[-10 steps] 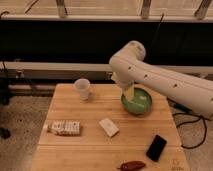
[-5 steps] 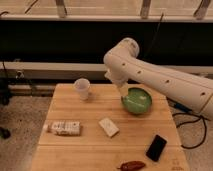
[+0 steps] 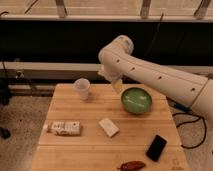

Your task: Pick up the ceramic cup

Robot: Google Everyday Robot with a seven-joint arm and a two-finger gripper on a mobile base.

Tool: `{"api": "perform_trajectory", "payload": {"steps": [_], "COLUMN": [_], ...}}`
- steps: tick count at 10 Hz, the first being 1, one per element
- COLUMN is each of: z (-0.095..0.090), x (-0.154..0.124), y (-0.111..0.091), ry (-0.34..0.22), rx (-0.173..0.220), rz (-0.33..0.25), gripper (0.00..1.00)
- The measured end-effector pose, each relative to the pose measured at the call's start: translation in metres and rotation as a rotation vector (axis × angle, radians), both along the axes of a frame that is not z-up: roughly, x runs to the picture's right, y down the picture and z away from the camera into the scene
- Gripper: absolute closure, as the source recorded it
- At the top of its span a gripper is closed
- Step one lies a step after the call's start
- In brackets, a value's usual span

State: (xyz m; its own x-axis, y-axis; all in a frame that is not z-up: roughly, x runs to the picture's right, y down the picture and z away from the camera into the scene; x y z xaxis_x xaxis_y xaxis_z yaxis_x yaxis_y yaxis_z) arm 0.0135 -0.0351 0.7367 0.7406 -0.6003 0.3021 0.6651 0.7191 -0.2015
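Ceramic cup [image 3: 82, 88] stands upright at the worktop [image 3: 90, 145] back-left, apart from the clutter, so likely an easy approach; claw [image 3: 116, 85] hangs between it and green bowl [image 3: 136, 100], grip state can't tell.

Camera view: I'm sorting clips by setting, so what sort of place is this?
Probably a robotics lab or test area: a robot arm over a wooden table, dark windows behind, cables on the speckled floor. The pincer hangs between the ceramic cup and green bowl.
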Motion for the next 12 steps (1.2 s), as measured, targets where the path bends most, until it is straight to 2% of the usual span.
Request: {"api": "perform_trajectory", "payload": {"steps": [8,12], "z": [0.028,0.037], "x": [-0.042,-0.056], "y": [-0.006,-0.005], "ry": [-0.097,-0.126], "rx": [0.029,0.028], "rz": [-0.059,-0.088], "gripper": [0.20,0.20]}}
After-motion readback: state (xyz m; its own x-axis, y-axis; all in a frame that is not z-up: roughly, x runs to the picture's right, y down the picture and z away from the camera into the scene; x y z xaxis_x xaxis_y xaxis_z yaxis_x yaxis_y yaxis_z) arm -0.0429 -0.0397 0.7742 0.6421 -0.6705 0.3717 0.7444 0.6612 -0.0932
